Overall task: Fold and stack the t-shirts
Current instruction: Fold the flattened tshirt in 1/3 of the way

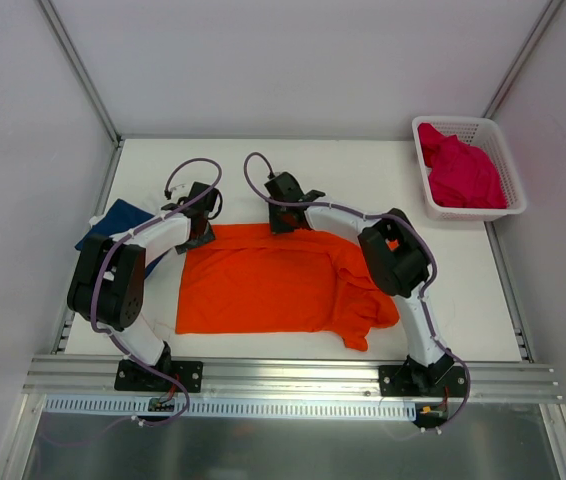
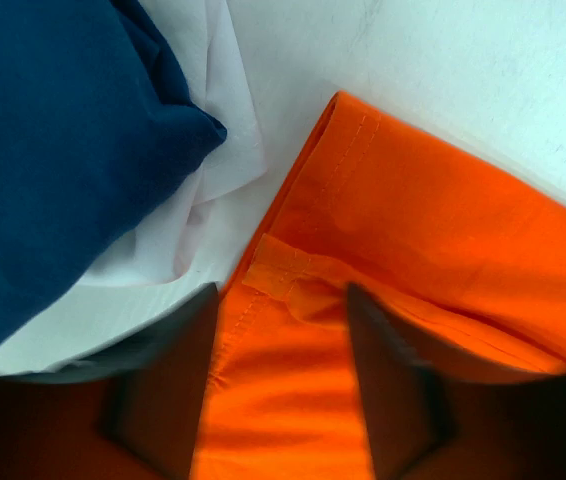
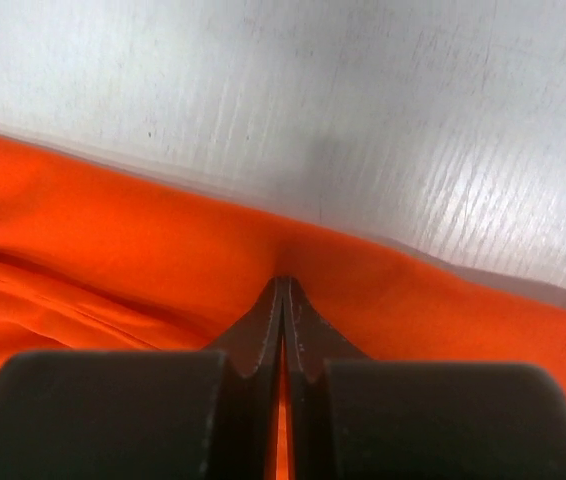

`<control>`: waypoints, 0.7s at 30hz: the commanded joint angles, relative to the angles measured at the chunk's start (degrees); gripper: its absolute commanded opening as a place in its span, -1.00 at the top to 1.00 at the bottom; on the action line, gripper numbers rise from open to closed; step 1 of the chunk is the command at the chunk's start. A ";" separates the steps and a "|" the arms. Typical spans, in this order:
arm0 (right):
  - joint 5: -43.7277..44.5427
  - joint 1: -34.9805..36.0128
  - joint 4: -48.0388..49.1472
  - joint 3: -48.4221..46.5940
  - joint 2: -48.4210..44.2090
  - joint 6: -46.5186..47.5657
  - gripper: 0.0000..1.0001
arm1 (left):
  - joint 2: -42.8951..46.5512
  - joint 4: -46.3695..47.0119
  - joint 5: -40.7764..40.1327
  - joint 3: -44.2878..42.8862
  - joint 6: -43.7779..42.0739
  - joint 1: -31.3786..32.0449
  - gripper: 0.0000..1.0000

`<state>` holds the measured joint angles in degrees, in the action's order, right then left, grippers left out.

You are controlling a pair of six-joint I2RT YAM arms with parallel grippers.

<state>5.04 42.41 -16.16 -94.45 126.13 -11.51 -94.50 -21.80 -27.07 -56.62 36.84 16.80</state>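
Two claws at the far edge of the orange shirt (image 1: 263,285): left claw (image 2: 281,292) parted over a corner, right claw (image 3: 283,285) pinching the hem, likely for folding.

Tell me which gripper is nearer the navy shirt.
Left. The left gripper hovers open over a corner of the orange shirt, beside the navy shirt; the right gripper pinches the orange shirt farther right.

I'm working in a robotics lab cell, by the look of it: a white table (image 1: 263,165) boxed in by plain white panels (image 1: 293,60) on aluminium frame posts (image 1: 78,70), with both arm bases (image 1: 158,376) bolted to a slotted aluminium rail (image 1: 293,372) along its near edge.
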 commanded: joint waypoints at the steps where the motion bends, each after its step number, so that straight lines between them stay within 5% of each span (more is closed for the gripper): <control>1: -0.64 -0.75 -1.24 -2.49 3.15 0.08 0.99 | -0.25 -0.52 0.00 -1.04 0.25 -0.19 -0.16; 21: -4.42 -4.27 -2.38 -11.27 8.96 -0.71 0.99 | -8.76 -1.22 -0.35 -12.37 -3.62 -0.80 -0.20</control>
<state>0.43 39.18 -16.05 -103.96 132.64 -11.99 -101.69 -21.93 -27.29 -66.39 34.87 16.78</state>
